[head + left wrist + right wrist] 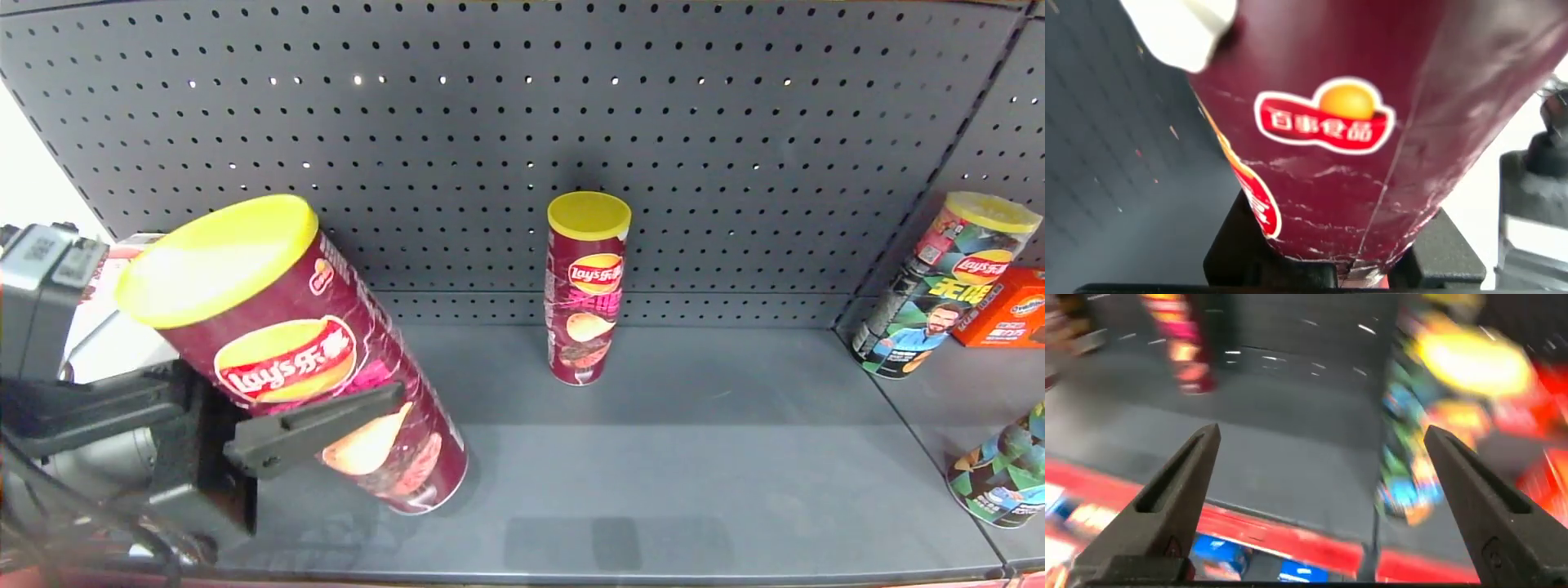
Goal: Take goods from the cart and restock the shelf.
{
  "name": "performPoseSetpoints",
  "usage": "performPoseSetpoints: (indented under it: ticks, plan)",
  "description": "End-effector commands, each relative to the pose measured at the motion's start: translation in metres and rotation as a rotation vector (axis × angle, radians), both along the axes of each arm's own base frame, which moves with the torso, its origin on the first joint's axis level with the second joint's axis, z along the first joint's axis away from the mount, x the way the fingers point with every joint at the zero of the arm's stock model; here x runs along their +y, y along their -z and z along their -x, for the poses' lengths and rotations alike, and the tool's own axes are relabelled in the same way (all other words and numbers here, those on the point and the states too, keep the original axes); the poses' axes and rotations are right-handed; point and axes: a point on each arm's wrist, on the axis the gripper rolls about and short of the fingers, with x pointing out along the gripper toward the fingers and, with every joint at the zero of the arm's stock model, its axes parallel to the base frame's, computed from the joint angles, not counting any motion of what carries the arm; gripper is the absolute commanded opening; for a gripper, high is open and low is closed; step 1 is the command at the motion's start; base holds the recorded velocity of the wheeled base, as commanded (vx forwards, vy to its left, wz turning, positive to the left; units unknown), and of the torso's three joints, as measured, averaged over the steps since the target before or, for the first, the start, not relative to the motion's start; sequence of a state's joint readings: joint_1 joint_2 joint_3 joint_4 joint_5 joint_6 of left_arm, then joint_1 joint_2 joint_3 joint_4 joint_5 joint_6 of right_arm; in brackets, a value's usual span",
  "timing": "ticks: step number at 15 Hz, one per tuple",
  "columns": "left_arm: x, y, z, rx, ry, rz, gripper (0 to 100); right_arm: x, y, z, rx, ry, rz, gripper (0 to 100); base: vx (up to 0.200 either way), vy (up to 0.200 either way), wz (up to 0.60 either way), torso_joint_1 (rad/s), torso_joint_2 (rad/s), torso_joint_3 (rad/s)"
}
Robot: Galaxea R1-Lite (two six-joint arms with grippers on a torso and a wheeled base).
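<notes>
Well, from the head, the left jaws are clamped tight around the chip can [277,327]; it leans, yellow lid up toward the robot's left, bottom low over the shelf [694,490]; a second can [586,294] stands straight at the back, well apart; from the left wrist, the chip can [1372,163] sits between the jaws; from the right wrist, the right jaws are spread wide and hold nothing, facing the shelf [1290,457]; I think the can must tip up straight before the left arm lets go.

A dark red chip can [1372,163] takes up the centre of the frame, with a red oval badge on its side. The left gripper [1343,269] clamps it, its black fingers [1237,253] pressed against the can. A dark grey panel [1118,163] lies beside it.
</notes>
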State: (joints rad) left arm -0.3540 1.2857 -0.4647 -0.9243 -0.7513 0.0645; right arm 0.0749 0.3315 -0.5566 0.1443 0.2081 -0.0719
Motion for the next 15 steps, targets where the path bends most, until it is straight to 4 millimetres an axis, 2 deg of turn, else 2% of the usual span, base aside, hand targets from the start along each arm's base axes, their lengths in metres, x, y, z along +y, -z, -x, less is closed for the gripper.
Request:
performPoseSetpoints:
  ticks: [1, 4, 7, 8, 10, 14, 15]
  plan:
    - [-0.008, -0.013, -0.012, 0.018, 0.01, -0.007, 0, 0.003, -0.032, -0.026, 0.044, -0.122, 0.077, 100, 0.0, 0.0, 0.0, 0.0, 0.0, 0.0]
    - [-0.007, -0.014, -0.001, 0.043, 0.025, -0.025, 0, 0.009, -0.046, -0.053, 0.087, -0.203, 0.149, 100, 0.0, 0.0, 0.0, 0.0, 0.0, 0.0]
    - [-0.003, -0.014, 0.005, 0.04, -0.103, -0.074, 0, 0.017, -0.046, -0.082, 0.134, -0.249, 0.244, 100, 0.0, 0.0, 0.0, 0.0, 0.0, 0.0]
    - [-0.003, -0.014, 0.005, 0.04, -0.103, -0.074, 0, 0.017, -0.046, -0.082, 0.134, -0.249, 0.244, 100, 0.0, 0.0, 0.0, 0.0, 0.0, 0.0]
    - [-0.002, -0.013, 0.02, 0.086, -0.226, -0.122, 0, 0.031, -0.049, -0.115, 0.131, -0.325, 0.251, 100, 0.0, 0.0, 0.0, 0.0, 0.0, 0.0]
    - [0.0, -0.015, 0.022, 0.081, -0.249, -0.118, 0, 0.057, -0.051, -0.162, 0.144, -0.399, 0.253, 100, 0.0, 0.0, 0.0, 0.0, 0.0, 0.0]
    - [0.0, -0.016, 0.022, 0.079, -0.251, -0.118, 0, 0.062, -0.051, -0.168, 0.146, -0.414, 0.256, 100, 0.0, 0.0, 0.0, 0.0, 0.0, 0.0]
